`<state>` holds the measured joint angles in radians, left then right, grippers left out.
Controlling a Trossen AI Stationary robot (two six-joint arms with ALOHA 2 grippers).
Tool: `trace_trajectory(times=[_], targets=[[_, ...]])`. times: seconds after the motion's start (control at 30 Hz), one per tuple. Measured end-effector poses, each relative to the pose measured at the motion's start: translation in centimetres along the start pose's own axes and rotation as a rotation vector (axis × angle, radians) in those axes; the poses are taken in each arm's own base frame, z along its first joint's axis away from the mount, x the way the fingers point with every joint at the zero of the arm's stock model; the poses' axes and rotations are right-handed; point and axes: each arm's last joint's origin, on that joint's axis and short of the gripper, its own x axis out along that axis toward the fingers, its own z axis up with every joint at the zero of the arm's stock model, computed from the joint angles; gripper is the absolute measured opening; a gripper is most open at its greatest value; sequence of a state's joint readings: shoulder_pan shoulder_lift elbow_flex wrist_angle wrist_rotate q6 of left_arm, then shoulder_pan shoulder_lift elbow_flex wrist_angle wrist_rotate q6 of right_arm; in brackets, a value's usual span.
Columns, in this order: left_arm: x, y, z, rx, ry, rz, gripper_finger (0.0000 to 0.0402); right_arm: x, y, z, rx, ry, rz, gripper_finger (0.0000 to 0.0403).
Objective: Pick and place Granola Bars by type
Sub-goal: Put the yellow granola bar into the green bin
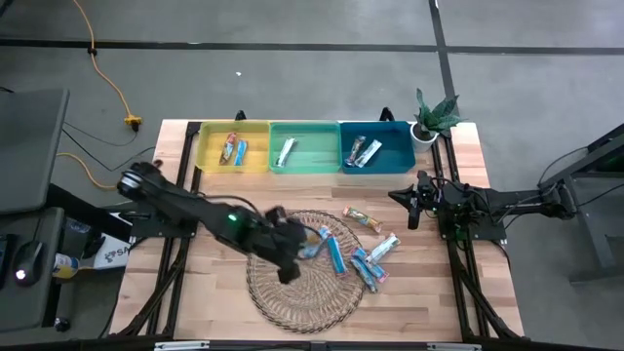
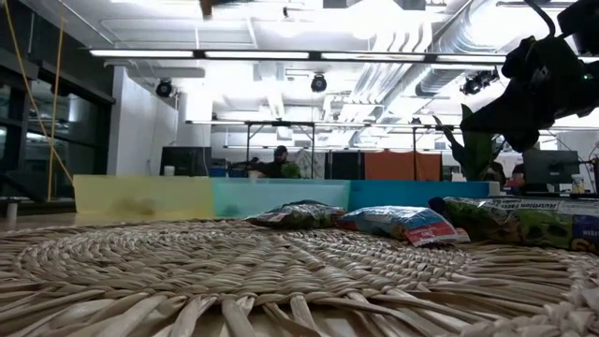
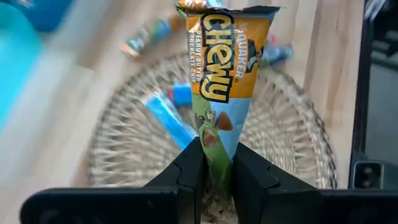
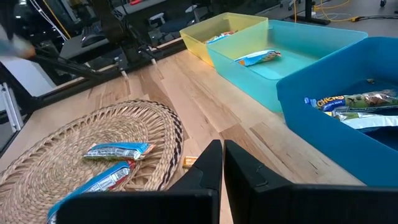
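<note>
Table [image 1: 219, 292]: a pale wooden top; it carries everything below.
Wicker mat [image 1: 292, 292]: a round woven mat at the middle of the table's near half, reaching almost to the near edge.
Bins: three bins stand in a row along the table's far edge, touching side by side: yellow bin [image 1: 207, 146] toward the left, green bin [image 1: 317, 156] in the middle, blue bin [image 1: 395, 156] toward the right.
Plant [image 1: 434, 115]: a small potted plant at the far right corner, just beside the blue bin.
Left gripper [image 3: 217, 180]: over the middle of the mat, clamped on the lower end of an orange and blue bar [image 3: 222, 81], which stands up between the two fingers and is lifted clear of the mat.
Right gripper [image 4: 217, 163]: waits over the right edge of the table, near the blue bin, its fingers pressed together on nothing.
Loose bars: a blue bar [image 1: 337, 255] lies on the mat's right part just beside the left gripper; a cluster of bars [image 1: 370, 265] lies at the mat's right edge; an orange bar [image 1: 363, 218] lies just off the mat's far right rim.
Sorted bars: the yellow bin holds two bars [image 1: 233, 150]; the green bin holds a white bar [image 1: 286, 152]; the blue bin holds two bars [image 1: 362, 151].
</note>
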<state>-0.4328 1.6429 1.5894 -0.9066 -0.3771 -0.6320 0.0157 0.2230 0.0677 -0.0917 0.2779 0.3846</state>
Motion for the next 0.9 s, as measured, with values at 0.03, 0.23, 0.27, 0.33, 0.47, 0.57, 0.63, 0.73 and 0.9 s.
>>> trace_trajectory(times=[0.03, 0.23, 0.27, 0.33, 0.47, 0.57, 0.63, 0.73, 0.9], targets=[[-1.1, 0.4, 0.2, -0.008, -0.031, -0.002, 0.0056, 0.0, 0.0, 0.0, 0.000, -0.001, 0.000, 0.0000], [-7.2, 2.7, 1.5, -0.036, -0.258, -0.014, 0.0056, 0.0, 0.0, 0.0, 0.000, -0.002, 0.001, 0.0000], [-8.0, 3.0, 1.7, -0.035, -0.299, -0.018, 0.0056, 0.0, 0.0, 0.0, 0.000, -0.001, 0.000, 0.0000], [-9.7, 3.4, 2.3, -0.031, -0.395, -0.055, 0.0056, 0.0, 0.0, 0.0, 0.000, -0.001, 0.000, 0.0000], [-12.2, 3.9, 3.3, 0.001, -0.550, -0.108, 0.0056, 0.0, 0.0, 0.0, 0.000, -0.001, 0.000, 0.0000], [-12.8, 4.1, 3.6, 0.018, -0.592, -0.111, 0.0056, 0.0, 0.0, 0.0, 0.000, 0.002, -0.001, 0.0000], [-13.1, 4.2, 3.8, 0.023, -0.628, -0.094, 0.0056, 0.0, 0.0, 0.0, -0.001, 0.002, -0.001, 0.0000], [-13.8, 4.2, 4.6, 0.027, -0.729, -0.052, 0.0056, 0.0, 0.0, 0.0, -0.001, 0.005, -0.002, 0.0000], [-14.5, 5.2, 6.4, 0.035, -0.867, -0.044, 0.0056, 0.0, 0.0, 0.0, -0.002, 0.005, -0.002, 0.0000]])
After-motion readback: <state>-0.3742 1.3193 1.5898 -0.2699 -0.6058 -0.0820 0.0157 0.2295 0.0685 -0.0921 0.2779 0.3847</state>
